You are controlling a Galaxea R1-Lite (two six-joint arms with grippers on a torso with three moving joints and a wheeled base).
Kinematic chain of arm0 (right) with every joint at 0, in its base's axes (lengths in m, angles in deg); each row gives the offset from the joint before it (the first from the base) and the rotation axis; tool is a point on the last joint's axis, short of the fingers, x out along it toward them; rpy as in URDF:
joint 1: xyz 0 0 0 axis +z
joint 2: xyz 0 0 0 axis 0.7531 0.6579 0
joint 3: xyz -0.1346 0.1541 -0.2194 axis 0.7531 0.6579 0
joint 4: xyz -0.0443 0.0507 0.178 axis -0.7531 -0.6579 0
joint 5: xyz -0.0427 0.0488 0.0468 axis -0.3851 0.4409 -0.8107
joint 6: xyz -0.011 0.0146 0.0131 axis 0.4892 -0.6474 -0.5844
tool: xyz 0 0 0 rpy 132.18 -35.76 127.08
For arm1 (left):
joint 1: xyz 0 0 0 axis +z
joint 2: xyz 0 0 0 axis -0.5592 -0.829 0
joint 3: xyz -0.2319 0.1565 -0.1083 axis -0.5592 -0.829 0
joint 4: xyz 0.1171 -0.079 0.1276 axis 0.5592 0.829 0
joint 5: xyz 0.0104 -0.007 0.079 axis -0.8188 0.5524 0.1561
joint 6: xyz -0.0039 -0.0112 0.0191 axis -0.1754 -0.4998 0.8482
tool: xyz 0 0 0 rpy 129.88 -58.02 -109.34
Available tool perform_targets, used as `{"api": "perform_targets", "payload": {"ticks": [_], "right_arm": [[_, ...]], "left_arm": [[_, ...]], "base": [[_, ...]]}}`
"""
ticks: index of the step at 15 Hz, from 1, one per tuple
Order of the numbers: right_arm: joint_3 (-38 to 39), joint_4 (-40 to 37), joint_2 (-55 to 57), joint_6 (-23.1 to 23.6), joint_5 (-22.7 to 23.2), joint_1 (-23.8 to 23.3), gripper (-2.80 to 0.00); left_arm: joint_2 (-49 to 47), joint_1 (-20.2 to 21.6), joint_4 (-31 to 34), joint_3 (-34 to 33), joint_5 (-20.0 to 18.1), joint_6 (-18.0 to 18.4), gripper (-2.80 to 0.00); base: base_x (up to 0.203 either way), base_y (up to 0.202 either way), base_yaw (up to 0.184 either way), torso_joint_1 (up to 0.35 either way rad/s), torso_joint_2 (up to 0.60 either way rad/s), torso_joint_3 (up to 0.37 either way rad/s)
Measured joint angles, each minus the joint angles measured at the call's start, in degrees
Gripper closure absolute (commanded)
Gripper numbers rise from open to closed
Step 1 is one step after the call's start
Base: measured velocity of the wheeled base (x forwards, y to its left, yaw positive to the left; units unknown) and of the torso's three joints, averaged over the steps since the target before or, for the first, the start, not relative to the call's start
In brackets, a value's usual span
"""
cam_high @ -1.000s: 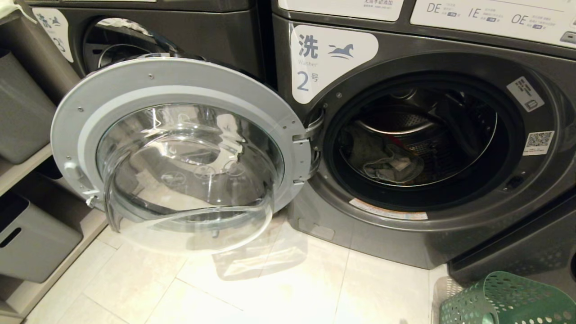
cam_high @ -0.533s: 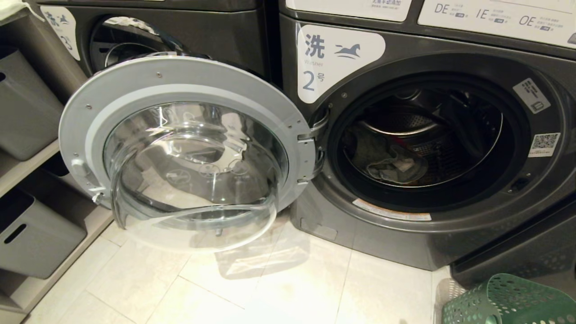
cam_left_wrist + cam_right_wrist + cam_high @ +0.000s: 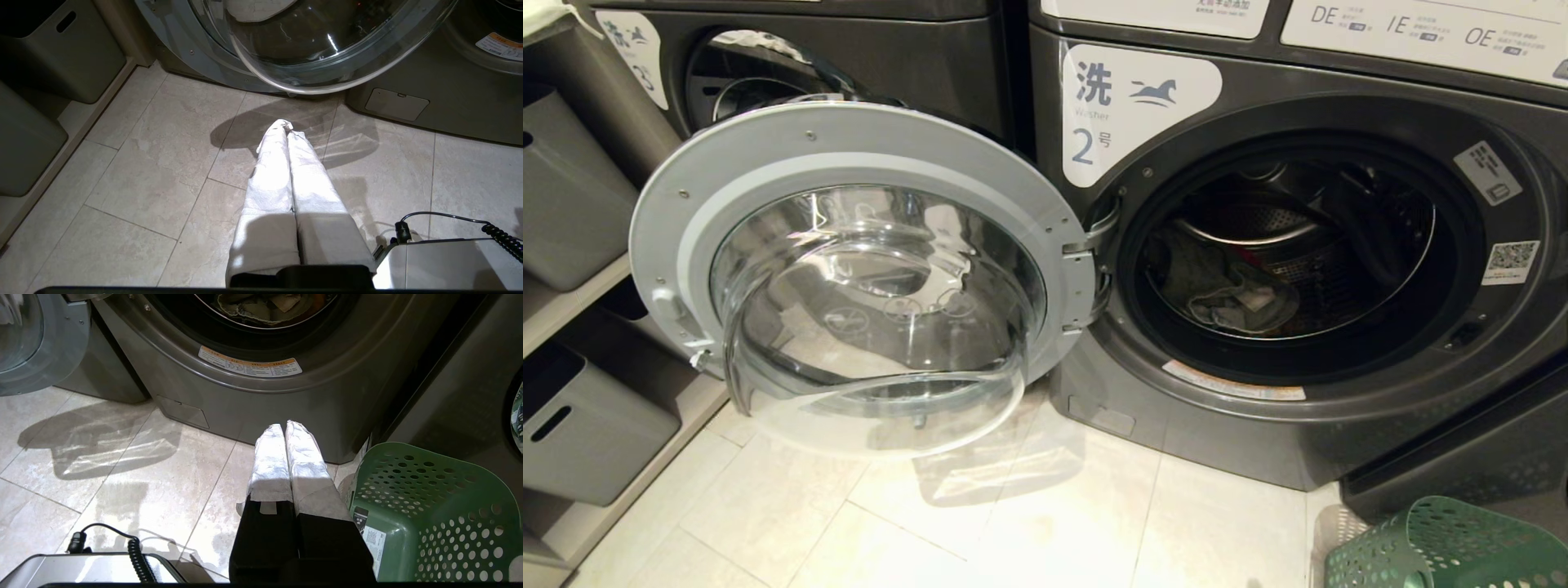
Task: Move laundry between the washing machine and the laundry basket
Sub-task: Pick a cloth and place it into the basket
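Grey bins (image 3: 572, 425) sit cut off at the left edge. The round door (image 3: 866, 269) stands swung wide, half hiding the next machine behind it. The left gripper (image 3: 286, 132) hangs over floor tiles, jaws together and empty. The washing machine (image 3: 1298, 269) holds dim, hard-to-read laundry (image 3: 1225, 298) in its drum. The right gripper (image 3: 284, 430), jaws together, hangs beside the green basket (image 3: 429, 506), itself cut off.
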Motion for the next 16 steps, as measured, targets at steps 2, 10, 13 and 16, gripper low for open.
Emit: {"api": "perform_targets", "payload": {"ticks": [2,10,13,16], "right_arm": [[0.0,0.0,0.0,1.1,0.2,0.0,0.0],[0.0,0.0,0.0,1.1,0.0,0.0,0.0],[0.0,0.0,0.0,1.1,0.0,0.0,0.0],[0.0,0.0,0.0,1.1,0.0,0.0,0.0]], "left_arm": [[0.0,0.0,0.0,0.0,0.0,0.0,0.0],[0.0,0.0,0.1,0.0,0.1,-0.7,0.0],[0.0,0.0,0.1,0.0,0.1,-0.7,0.0],[0.0,0.0,0.1,0.0,0.1,-0.6,0.0]], "base": [[0.0,0.0,0.0,0.0,0.0,0.0],[0.0,0.0,0.0,0.0,0.0,0.0],[0.0,0.0,0.0,0.0,0.0,0.0],[0.0,0.0,0.0,0.002,0.0,-0.05]]}}
